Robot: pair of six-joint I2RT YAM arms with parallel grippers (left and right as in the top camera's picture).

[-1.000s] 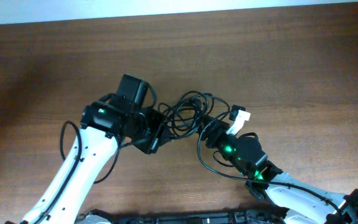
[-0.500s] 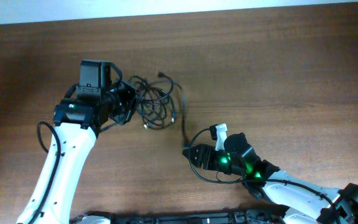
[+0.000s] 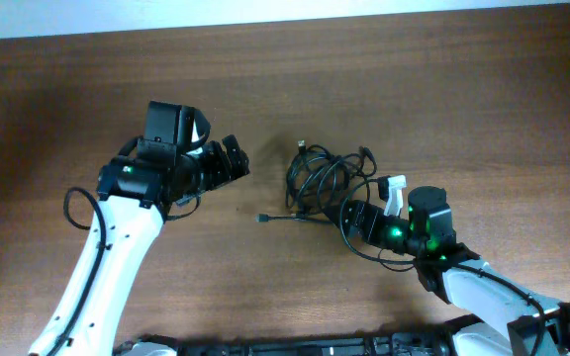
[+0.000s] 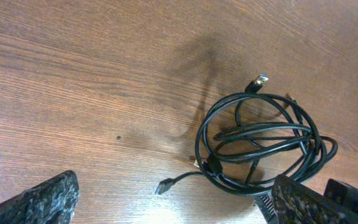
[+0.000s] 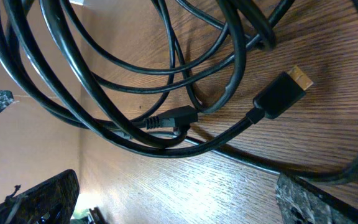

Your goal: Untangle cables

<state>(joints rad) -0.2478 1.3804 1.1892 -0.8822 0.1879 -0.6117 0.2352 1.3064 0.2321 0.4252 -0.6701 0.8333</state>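
The cables [image 3: 323, 181] lie in one knotted bunch on the table [image 3: 463, 89], a little toward 3 o'clock from its middle. The loops cross over each other, so I think the job has hardly begun. Plug ends poke free at 8 o'clock and near 12 o'clock of the bunch. The left gripper [image 3: 236, 160] sits at 9 o'clock, well apart from the bunch, its fingers [image 4: 48, 199] wide and holding nothing. The right gripper [image 3: 352, 220] is at 5 o'clock, right beside the loops, also spread wide and pinching no cord. Every cord is left to pull out
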